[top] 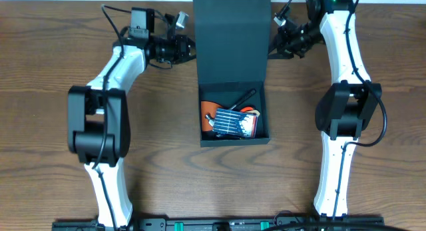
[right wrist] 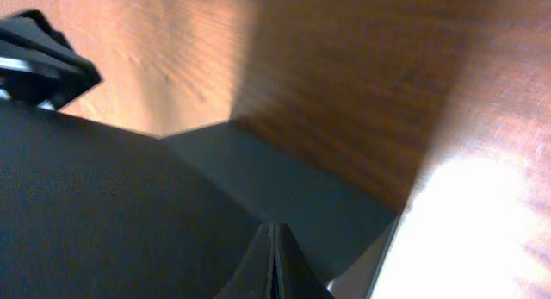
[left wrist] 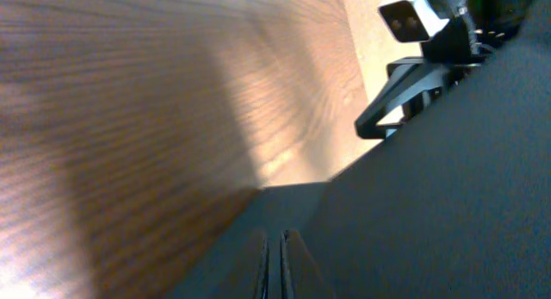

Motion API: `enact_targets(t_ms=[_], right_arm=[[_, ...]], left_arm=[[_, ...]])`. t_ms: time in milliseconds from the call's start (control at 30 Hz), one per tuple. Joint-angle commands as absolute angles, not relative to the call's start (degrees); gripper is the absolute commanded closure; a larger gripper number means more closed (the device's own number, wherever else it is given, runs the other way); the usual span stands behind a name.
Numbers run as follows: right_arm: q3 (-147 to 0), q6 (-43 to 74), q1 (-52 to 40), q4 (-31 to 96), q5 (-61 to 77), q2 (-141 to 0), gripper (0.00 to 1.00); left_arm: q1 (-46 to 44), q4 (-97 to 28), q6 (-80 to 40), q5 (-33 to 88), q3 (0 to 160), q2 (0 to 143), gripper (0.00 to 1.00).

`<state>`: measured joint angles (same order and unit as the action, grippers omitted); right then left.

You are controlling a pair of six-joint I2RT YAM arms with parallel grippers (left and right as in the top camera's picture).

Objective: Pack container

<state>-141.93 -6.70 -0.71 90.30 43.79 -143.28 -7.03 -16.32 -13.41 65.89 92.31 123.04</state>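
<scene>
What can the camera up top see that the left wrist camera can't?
Only the overhead view looks inside the container: a blue bit case and something orange lie there. Only the left wrist view shows the left gripper close up, its fingers together. Both show the open lid, the wooden table and the right gripper.

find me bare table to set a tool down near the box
Bare table lies left of the container up to the left arm, right of it up to the right arm, and in front. Crowded: its inside, and the lid, flanked by left gripper and right gripper.
</scene>
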Motion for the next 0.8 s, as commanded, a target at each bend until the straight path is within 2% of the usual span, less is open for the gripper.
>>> enact_targets(t_ms=[0,100,300,533,767], right_arm=[[-146.23,-8.29,-2.13,94.13,42.09,-140.99,0.99],[-149.05,-7.60,-2.72,97.32,37.19,-140.42,0.99],[-149.05,-1.76,-3.75,97.32,25.82,-133.80,0.99],[-149.03,3.84,-3.68,97.32,16.23,-124.46,0.97],[-149.03,8.14,-3.73,97.32,1.45,-116.40,0.95]], left_arm=[[-7.51,-20.32,-12.08,66.19,93.54,117.47,0.95],[-7.51,-28.47,-8.36,64.66,93.54,113.30,0.95],[-8.84,-51.72,4.84,47.68,93.54,103.59,0.94],[-9.08,-65.54,6.94,42.35,93.51,99.09,0.94],[-9.08,-73.93,6.92,16.62,93.51,98.98,0.94]])
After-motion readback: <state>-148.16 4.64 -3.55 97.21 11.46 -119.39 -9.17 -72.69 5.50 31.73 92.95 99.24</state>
